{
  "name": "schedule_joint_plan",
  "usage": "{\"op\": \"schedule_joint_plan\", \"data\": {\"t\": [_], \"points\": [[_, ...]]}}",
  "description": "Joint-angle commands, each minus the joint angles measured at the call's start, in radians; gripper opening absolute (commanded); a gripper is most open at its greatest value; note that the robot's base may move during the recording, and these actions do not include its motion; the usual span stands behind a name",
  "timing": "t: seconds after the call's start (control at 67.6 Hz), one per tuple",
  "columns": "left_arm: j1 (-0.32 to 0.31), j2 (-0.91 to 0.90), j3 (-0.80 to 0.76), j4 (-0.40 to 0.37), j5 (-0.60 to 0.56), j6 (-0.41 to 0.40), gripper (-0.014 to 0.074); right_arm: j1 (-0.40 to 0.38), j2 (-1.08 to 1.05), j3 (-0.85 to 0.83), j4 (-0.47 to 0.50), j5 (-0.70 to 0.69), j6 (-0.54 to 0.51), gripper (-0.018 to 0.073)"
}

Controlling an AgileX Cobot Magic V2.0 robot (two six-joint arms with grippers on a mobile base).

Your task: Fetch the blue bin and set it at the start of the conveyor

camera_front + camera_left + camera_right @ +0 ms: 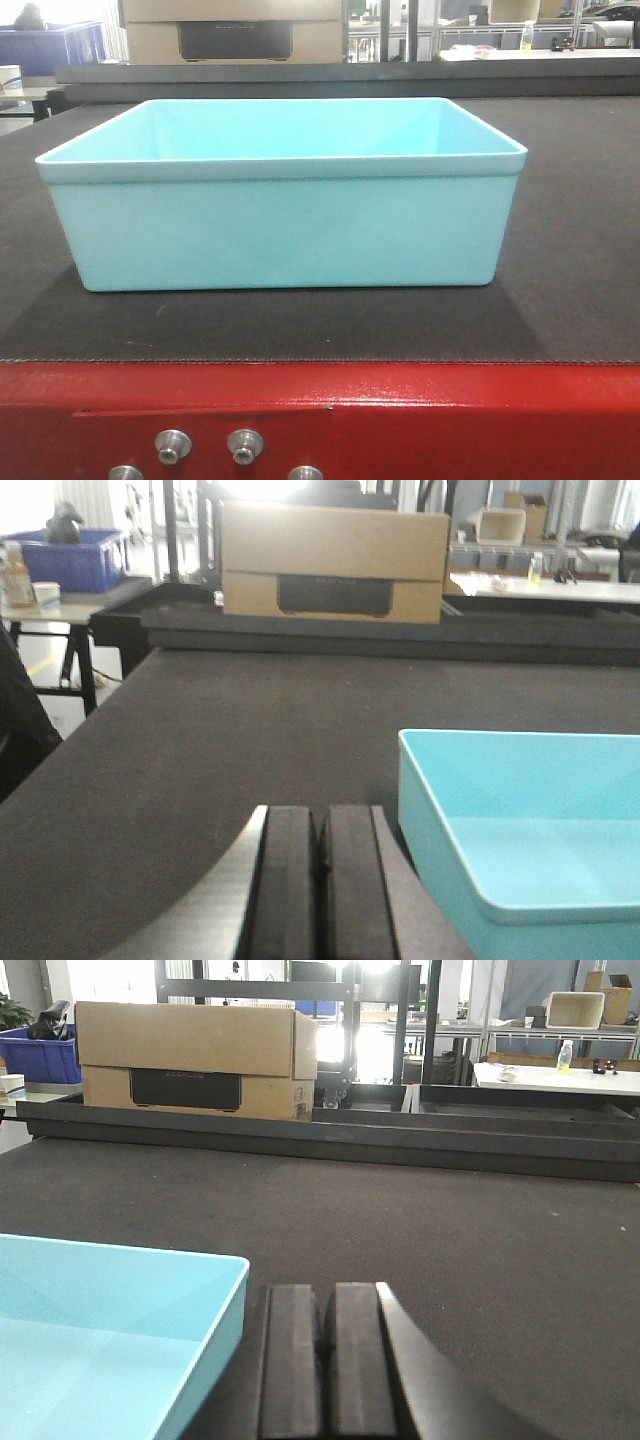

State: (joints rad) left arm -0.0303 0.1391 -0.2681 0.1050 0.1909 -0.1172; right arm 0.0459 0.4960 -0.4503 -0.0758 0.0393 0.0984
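Note:
The light blue bin (pixel 285 230) stands upright and empty on the dark conveyor belt (pixel 580 200), close to the belt's near end above the red frame (pixel 400 420). In the left wrist view the bin (pixel 540 830) is just right of my left gripper (pixel 320 815), whose pads are pressed together with nothing between them. In the right wrist view the bin (pixel 100 1340) is just left of my right gripper (pixel 325 1295), also shut and empty. Neither gripper touches the bin. Neither gripper shows in the front view.
A cardboard box (pixel 195 1060) sits beyond the belt's far end, behind a dark rail (pixel 400 1140). Blue crates (pixel 70 560) and tables (pixel 560 1070) stand in the background. Bolts (pixel 245 445) stick out of the red frame.

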Motion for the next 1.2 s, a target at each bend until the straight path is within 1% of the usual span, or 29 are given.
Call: {"op": "schedule_joint_plan", "data": {"t": [0.0, 0.074, 0.133, 0.163, 0.178, 0.207, 0.237, 1.021, 1.184], "points": [[0.029, -0.082, 0.105, -0.035, -0.083, 0.038, -0.0111, -0.004, -0.007, 0.001, -0.008, -0.025, -0.006, -0.0162], [0.053, -0.136, 0.201, -0.039, -0.141, 0.038, -0.0111, -0.004, -0.007, 0.001, -0.008, -0.025, -0.006, -0.0162], [0.069, -0.139, 0.265, -0.042, -0.184, 0.038, -0.0111, -0.004, -0.007, 0.001, -0.008, -0.025, -0.006, -0.0162], [0.074, -0.139, 0.268, -0.042, -0.236, 0.038, -0.0111, -0.004, -0.007, 0.001, -0.008, -0.025, -0.006, -0.0162], [0.076, -0.139, 0.268, -0.042, -0.234, 0.038, -0.0111, -0.004, -0.007, 0.001, -0.008, -0.025, -0.006, -0.0162], [0.078, -0.139, 0.268, -0.042, -0.166, 0.038, -0.0111, -0.004, -0.007, 0.001, -0.008, -0.025, -0.006, -0.0162], [0.078, -0.139, 0.268, -0.042, -0.148, 0.038, -0.0111, -0.004, -0.007, 0.001, -0.008, -0.025, -0.006, -0.0162], [0.078, -0.139, 0.268, -0.042, -0.156, 0.038, -0.0111, -0.004, -0.007, 0.001, -0.010, -0.025, -0.006, -0.0162], [0.078, -0.139, 0.268, -0.042, -0.156, 0.038, -0.0111, -0.007, -0.024, 0.024, 0.004, -0.054, -0.009, -0.0162]]}}
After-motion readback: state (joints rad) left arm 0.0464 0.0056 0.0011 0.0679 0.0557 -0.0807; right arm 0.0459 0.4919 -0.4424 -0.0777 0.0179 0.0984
